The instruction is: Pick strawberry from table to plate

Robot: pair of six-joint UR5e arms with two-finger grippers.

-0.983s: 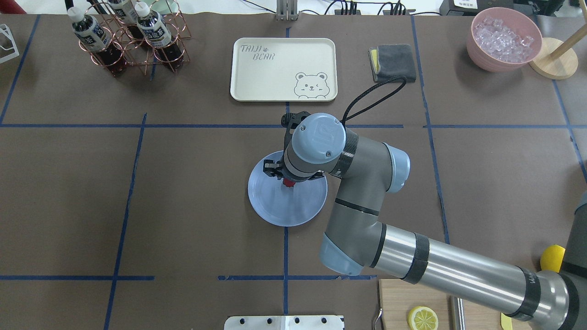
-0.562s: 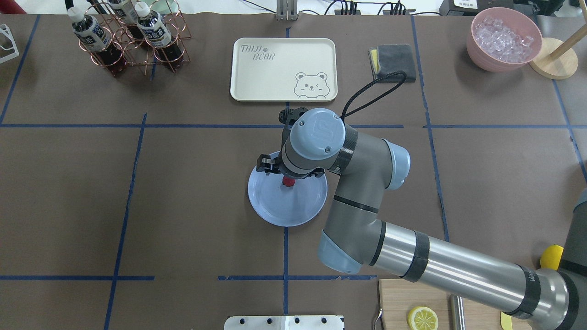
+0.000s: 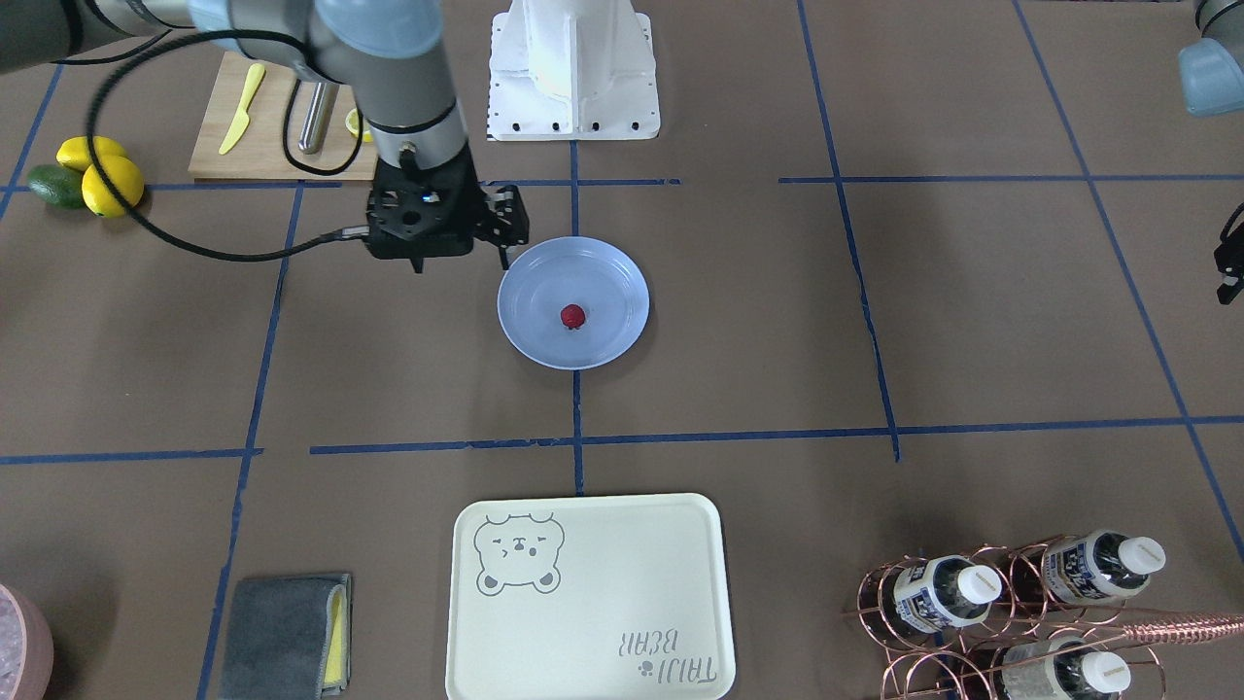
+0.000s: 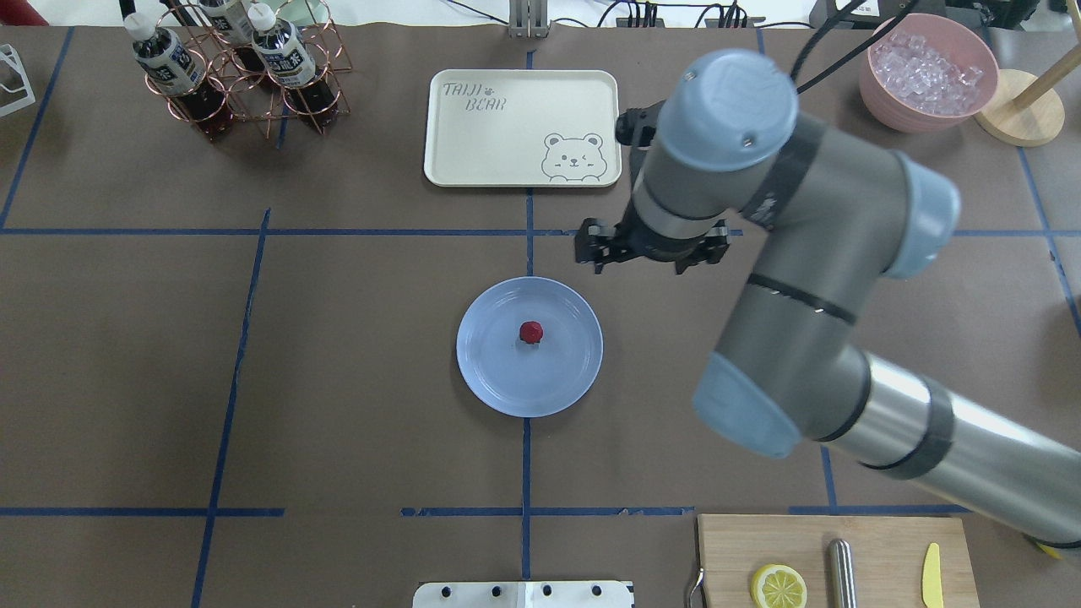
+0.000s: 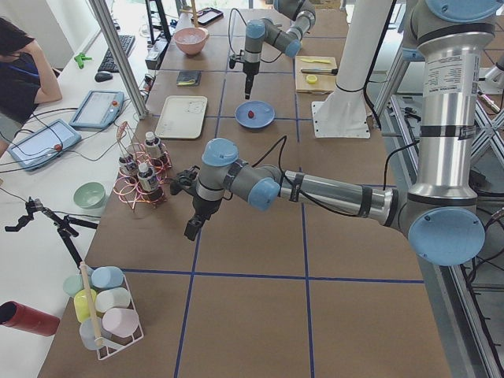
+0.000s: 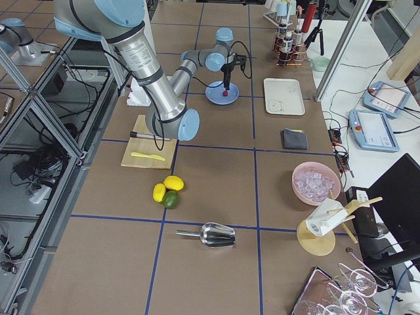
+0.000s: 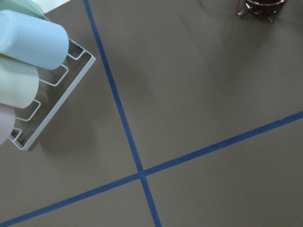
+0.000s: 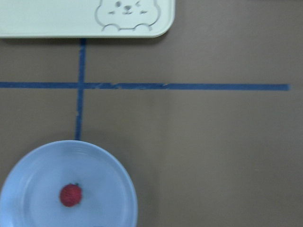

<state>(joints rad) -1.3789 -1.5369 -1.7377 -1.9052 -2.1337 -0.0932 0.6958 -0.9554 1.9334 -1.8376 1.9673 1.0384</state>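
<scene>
The strawberry (image 4: pixel 530 332) lies free near the middle of the pale blue plate (image 4: pixel 490 376) on the brown table (image 4: pixel 338 355); it also shows in the front view as strawberry (image 3: pixel 572 316) on plate (image 3: pixel 610 272) and low in the right wrist view as strawberry (image 8: pixel 70 195). My right gripper (image 4: pixel 652 253) hangs raised, beyond and to the right of the plate, open and holding nothing. My left gripper (image 5: pixel 191 228) hovers over bare table by the bottle rack, far from the plate; it is empty, but I cannot tell whether it is open or closed.
A cream bear tray (image 4: pixel 522 127) lies behind the plate. A copper bottle rack (image 4: pixel 245 72), grey cloth (image 4: pixel 725 114) and pink ice bowl (image 4: pixel 929 72) line the far edge. A cutting board (image 4: pixel 878 549) with a lemon half (image 4: pixel 778 585) sits front right.
My right gripper has lifted off the plate and moved a little way beyond and to the right of it. The strawberry stays behind on the plate, no longer between the fingers.
</scene>
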